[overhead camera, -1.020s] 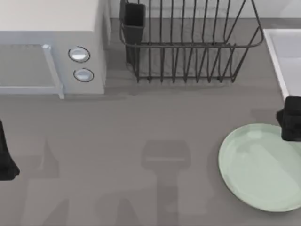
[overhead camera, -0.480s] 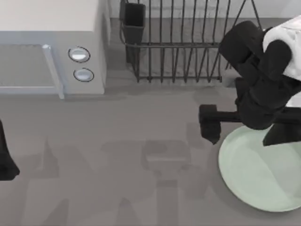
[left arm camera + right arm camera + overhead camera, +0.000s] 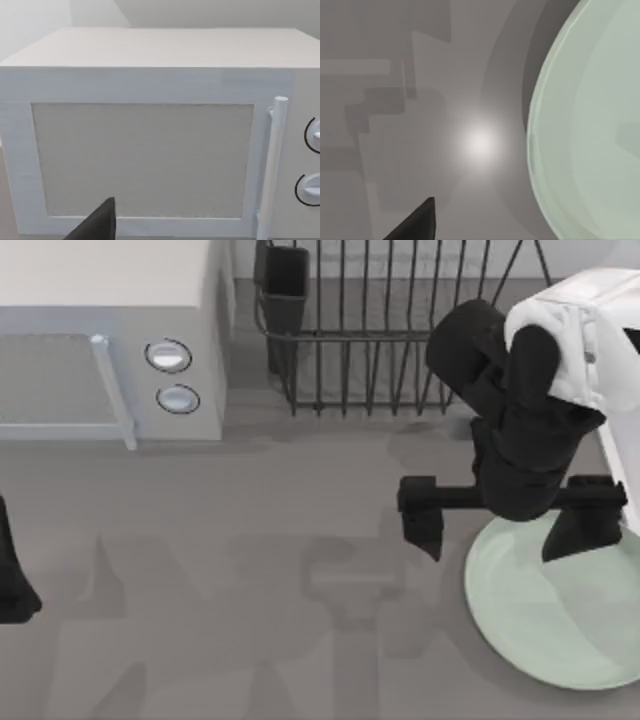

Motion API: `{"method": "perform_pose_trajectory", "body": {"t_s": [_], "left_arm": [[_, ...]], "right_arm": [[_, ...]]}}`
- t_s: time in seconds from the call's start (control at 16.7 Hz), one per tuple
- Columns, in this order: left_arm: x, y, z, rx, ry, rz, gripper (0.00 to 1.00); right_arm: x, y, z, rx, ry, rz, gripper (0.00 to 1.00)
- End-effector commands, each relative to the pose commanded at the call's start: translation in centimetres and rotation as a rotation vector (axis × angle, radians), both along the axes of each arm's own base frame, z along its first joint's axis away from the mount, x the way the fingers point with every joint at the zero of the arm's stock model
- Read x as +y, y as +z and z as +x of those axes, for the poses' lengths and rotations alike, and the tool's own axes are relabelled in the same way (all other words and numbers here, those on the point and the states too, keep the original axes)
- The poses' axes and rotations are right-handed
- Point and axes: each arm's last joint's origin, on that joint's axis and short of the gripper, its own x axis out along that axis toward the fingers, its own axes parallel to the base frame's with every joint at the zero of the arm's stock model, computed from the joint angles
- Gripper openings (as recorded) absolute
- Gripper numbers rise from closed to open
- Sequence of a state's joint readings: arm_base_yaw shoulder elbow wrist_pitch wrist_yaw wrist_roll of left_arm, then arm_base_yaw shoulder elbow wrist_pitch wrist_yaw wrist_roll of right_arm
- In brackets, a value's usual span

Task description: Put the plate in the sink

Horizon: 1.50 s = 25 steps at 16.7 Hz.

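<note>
the plate [image 3: 545,615] lies flat on the table [image 3: 250,540] at about 4 o'clock, near the right edge. the right gripper [image 3: 505,525] hangs over the plate's 10 o'clock rim, fingers [image 3: 422,525] spread wide, one off the plate, one above it. the rack [image 3: 400,340] stands at 12 o'clock, the microwave [image 3: 110,340] at 10. the left gripper [image 3: 12,580] sits parked at 9 o'clock; i cannot tell its state.

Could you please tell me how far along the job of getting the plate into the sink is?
Nothing is finished yet: the plate lies flat on the table. In hand, the right gripper hangs open above the plate's upper-left rim. The left gripper is parked at the table's left edge. Grasping, carrying and placing remain.
</note>
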<state>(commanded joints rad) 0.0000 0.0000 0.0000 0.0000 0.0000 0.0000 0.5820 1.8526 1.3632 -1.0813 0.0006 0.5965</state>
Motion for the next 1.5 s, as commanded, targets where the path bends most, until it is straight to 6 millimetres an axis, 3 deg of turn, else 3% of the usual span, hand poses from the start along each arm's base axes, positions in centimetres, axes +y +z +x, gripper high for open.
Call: {"method": "perform_pose_trajectory", "body": {"t_s": [0.24,0.72,1.02,1.5], "left_arm": [[0.0,0.0,0.0,0.000,0.000,0.000,1.00],[0.0,0.0,0.0,0.000,0.000,0.000,1.00],[0.0,0.0,0.0,0.000,0.000,0.000,1.00],[0.0,0.0,0.0,0.000,0.000,0.000,1.00]], "right_arm": [[-0.1,-1.2,0.2,0.004,-0.003,-0.002,1.00],[0.1,-9.6,0.1,-0.005,0.000,0.003,1.00],[0.0,-10.2,0.0,0.000,0.000,0.000,1.00],[0.0,-10.2,0.0,0.000,0.000,0.000,0.40]]}}
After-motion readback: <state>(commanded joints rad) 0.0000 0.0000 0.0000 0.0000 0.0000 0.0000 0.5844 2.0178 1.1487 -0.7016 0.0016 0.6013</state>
